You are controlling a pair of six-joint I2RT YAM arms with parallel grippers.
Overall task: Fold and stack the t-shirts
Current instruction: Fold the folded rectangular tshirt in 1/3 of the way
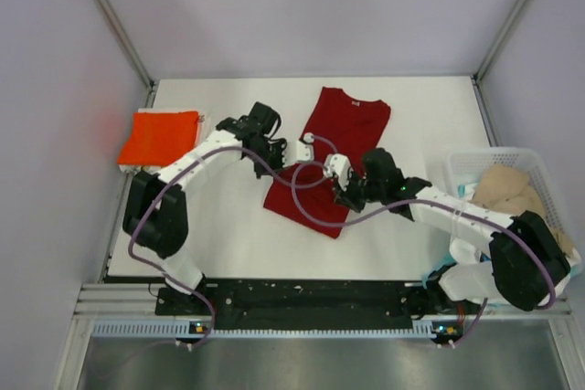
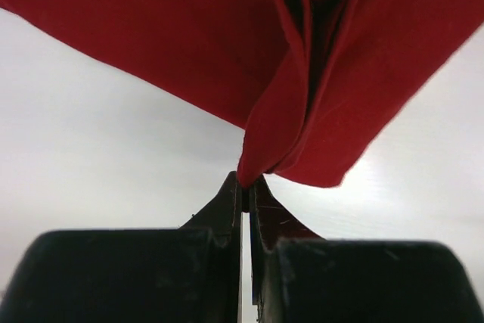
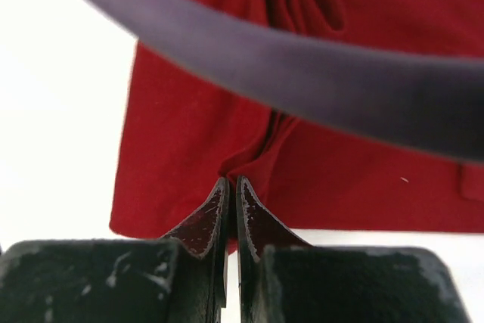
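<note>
Your left gripper (image 2: 243,184) has its jaws pressed together with no gap, and a bunched fold of the red shirt (image 2: 189,43) runs straight into the tips, so it is pinching cloth. From above, this gripper (image 1: 289,156) sits at the shirt's left edge, about halfway down. Your right gripper (image 3: 231,184) is likewise fully closed, with a raised pleat of the red shirt (image 3: 363,179) ending between the tips. From above, it (image 1: 339,192) is over the lower right part of the garment. The red shirt (image 1: 340,125) lies on the table (image 1: 228,235) near the centre, collar toward the far edge, body slanting down to the left and puckered between the two grippers. The orange shirt (image 1: 160,137) lies folded at the far left of the table, well apart from the red one. The basket (image 1: 475,162) stands at the right edge and holds a crumpled beige shirt (image 1: 507,191). A purple cable (image 3: 302,73) crosses the right wrist view, blurred.
</note>
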